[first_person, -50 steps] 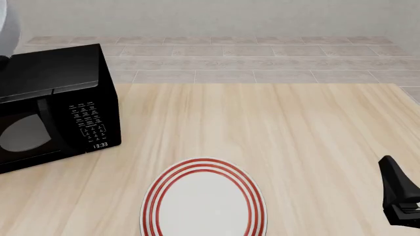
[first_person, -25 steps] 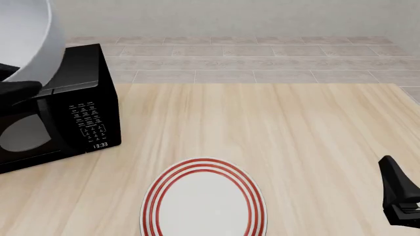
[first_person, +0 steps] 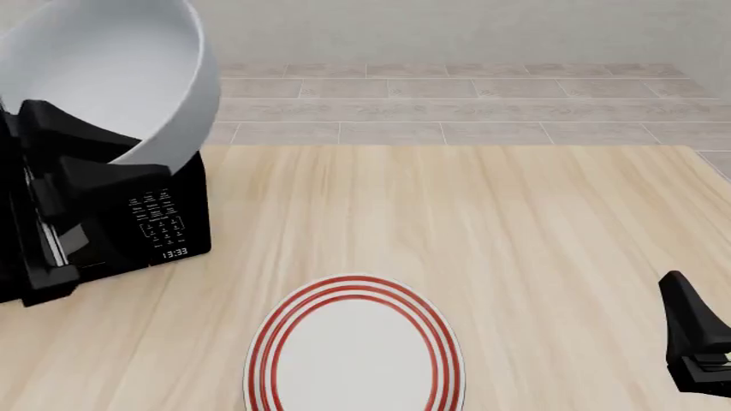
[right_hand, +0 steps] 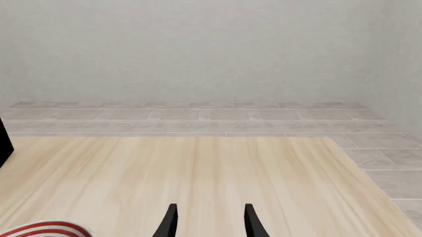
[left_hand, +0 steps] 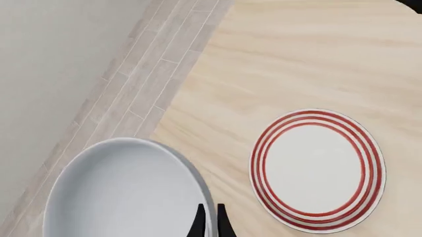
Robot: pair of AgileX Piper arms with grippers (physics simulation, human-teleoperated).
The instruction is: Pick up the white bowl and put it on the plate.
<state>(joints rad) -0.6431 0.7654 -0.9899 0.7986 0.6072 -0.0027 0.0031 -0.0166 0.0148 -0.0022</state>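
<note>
The white bowl (first_person: pixel 115 73) hangs tilted in the air at the far left, over the microwave, its opening facing me. My left gripper (left_hand: pixel 211 223) is shut on the bowl's rim (left_hand: pixel 125 192); its black arm (first_person: pixel 57 180) shows below the bowl in the front view. The plate (first_person: pixel 354 353), white with red rings, lies flat near the table's front edge, right of and below the bowl. It also shows in the left wrist view (left_hand: pixel 316 170) and at the edge of the right wrist view (right_hand: pixel 46 229). My right gripper (right_hand: pixel 207 222) is open and empty at the front right (first_person: pixel 694 342).
A black microwave (first_person: pixel 166 214) stands at the table's left, partly hidden behind my left arm. The wooden table (first_person: pixel 480 231) ends at a tiled floor strip (first_person: pixel 457 111) and a pale wall at the back.
My left arm has swung rightward with the bowl, bringing both further into the front view over the microwave. The plate and the right arm have not moved.
</note>
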